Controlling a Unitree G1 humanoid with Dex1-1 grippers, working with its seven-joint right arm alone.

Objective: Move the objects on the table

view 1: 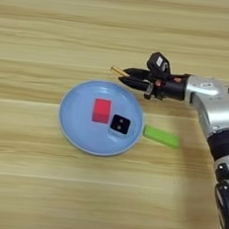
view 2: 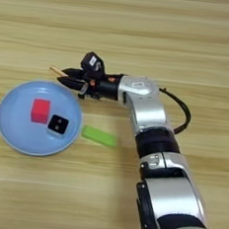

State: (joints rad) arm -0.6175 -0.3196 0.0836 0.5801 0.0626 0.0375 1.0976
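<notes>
Two of your objects already sit on the light-blue plate (view 1: 73,127): the red cube (view 1: 101,110) at left and, touching its right side, the black-faced block (view 1: 120,124). To the right, just off the rim, the green bar (view 1: 161,136) lies untouched on the table (view 1: 45,30). Farther back, your right gripper (view 1: 129,77) is clenched on a thin light-wooden stick (view 1: 118,71) beside the plate's far edge. You'll find no readable writing anywhere.
</notes>
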